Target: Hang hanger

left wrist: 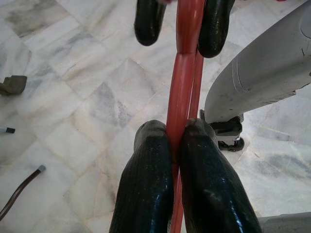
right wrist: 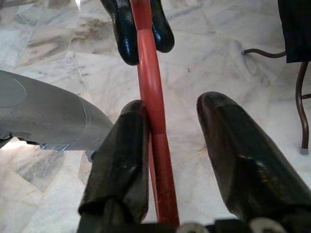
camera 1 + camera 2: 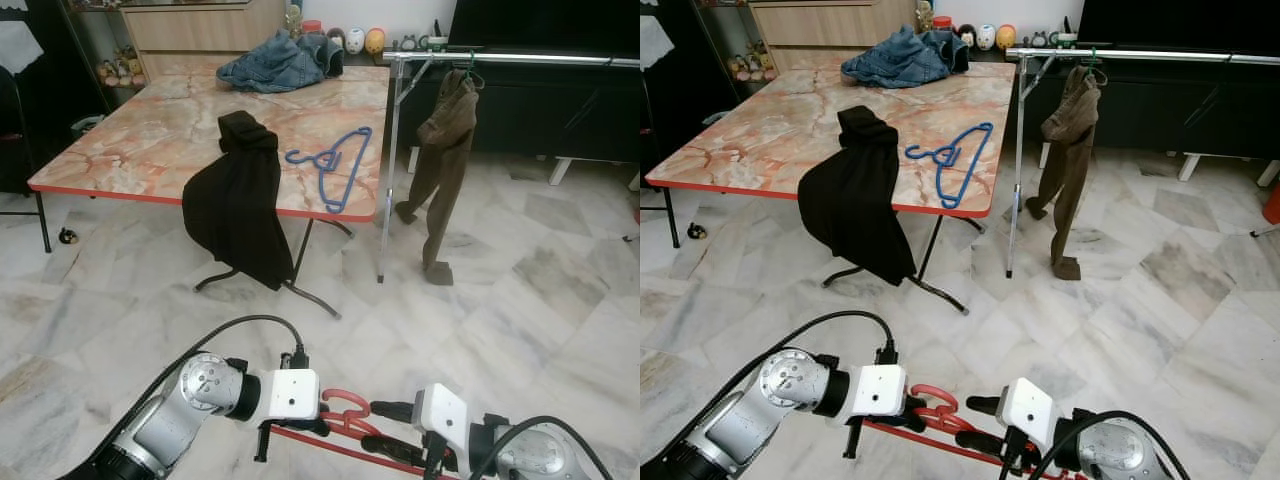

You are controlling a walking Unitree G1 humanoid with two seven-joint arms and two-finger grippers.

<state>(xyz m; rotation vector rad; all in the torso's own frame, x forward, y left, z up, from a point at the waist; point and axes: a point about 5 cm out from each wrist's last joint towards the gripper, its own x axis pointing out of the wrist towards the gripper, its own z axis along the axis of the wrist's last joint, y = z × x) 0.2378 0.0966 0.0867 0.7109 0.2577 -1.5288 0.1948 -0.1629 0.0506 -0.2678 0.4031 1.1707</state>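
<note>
Head views: red hanger (image 3: pixel 340 425) at 6 o'clock, low between both arms, long axis crosswise; rail (image 3: pixel 520 59) far off at 1 o'clock, brown trousers (image 3: pixel 440 170) hung on it.

Left wrist view: left gripper (image 1: pixel 176 141), jaws clamped on the red hanger.

Right wrist view: right gripper (image 2: pixel 167 121), jaws parted, hanger touching one finger (image 2: pixel 121 160). Left arm carries it.

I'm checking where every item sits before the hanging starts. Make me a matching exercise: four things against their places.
Things:
1. red hanger
2. blue hanger
3. black cloth
4. brown trousers

Places:
A. hanging on the metal rail
B. draped over the table edge
C. held by the left gripper
D. lying flat on the table

Pairs: 1-C, 2-D, 3-B, 4-A
</note>
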